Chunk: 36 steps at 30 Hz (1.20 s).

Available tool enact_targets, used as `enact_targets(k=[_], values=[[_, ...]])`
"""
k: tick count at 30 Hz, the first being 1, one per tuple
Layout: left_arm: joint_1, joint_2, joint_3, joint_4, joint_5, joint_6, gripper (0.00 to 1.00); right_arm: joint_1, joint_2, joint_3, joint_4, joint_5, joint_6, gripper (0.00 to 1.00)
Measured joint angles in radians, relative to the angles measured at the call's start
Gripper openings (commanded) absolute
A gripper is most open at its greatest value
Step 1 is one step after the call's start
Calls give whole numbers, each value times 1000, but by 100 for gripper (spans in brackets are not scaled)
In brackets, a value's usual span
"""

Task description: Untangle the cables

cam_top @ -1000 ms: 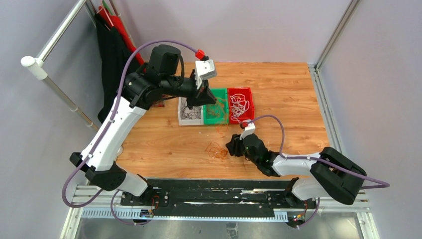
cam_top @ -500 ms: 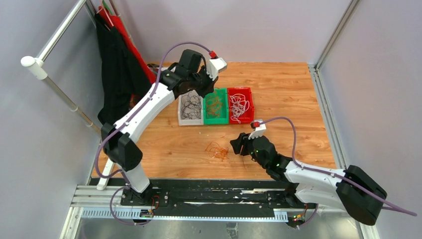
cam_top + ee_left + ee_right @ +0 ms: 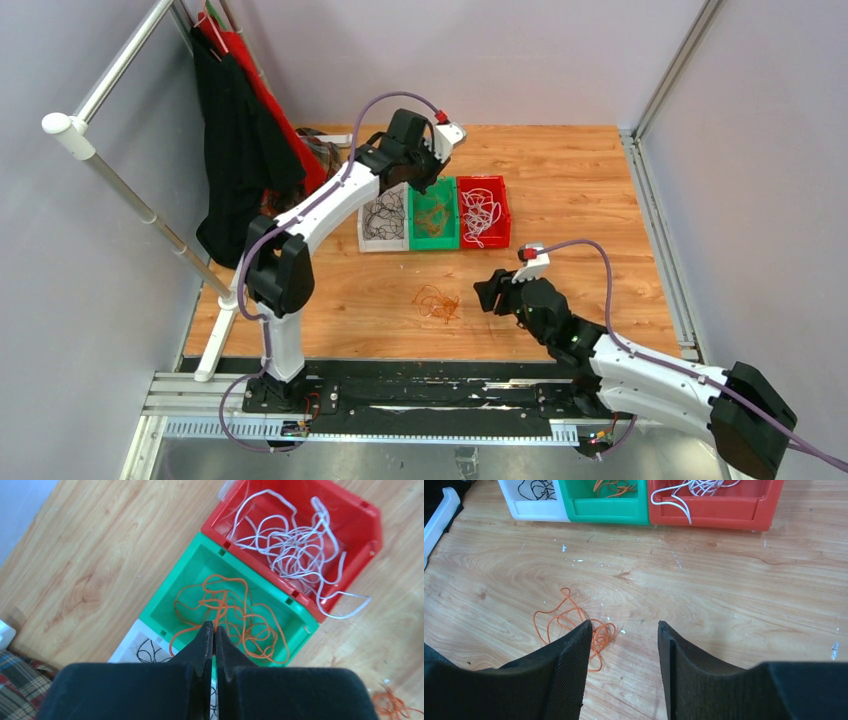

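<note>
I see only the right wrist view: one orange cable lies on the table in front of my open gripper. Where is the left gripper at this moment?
Observer: The left gripper hangs over the green bin, pointing down into it.
Operator: Is it open or shut?
Observer: Shut; its tips meet over the orange cables in that bin. Whether a strand is pinched, I cannot tell.
Operator: What does the red bin hold?
Observer: The red bin holds a loose tangle of white cables, with one loop hanging over its wall.
</note>
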Motion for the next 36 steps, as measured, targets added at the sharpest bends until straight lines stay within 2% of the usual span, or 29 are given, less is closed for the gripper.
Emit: enact_targets(k=[3, 6, 11, 19, 25, 28, 29, 32, 36], values=[[0, 56, -5, 27, -31, -2, 2, 0, -14, 0, -18, 1, -2, 52], [0, 122, -6, 34, -59, -10, 12, 0, -6, 0, -29, -4, -4, 53], [-2, 181, -8, 11, -72, -34, 47, 0, 39, 9, -34, -27, -16, 56], [4, 127, -1, -97, -50, -30, 99, 2, 140, 51, -6, -129, -63, 61], [19, -47, 14, -254, 61, -15, 98, 26, 305, 108, 72, -237, -93, 62], [24, -174, -44, -293, 131, 19, 98, 36, 394, 136, 120, -266, -108, 61], [24, -224, -86, -298, 162, 36, 100, 37, 421, 145, 133, -273, -111, 60], [24, -328, -211, -334, 258, 95, 94, 37, 507, 176, 175, -279, -123, 53], [23, -306, -342, -362, 378, 171, 90, 37, 608, 199, 229, -286, -136, 36]])
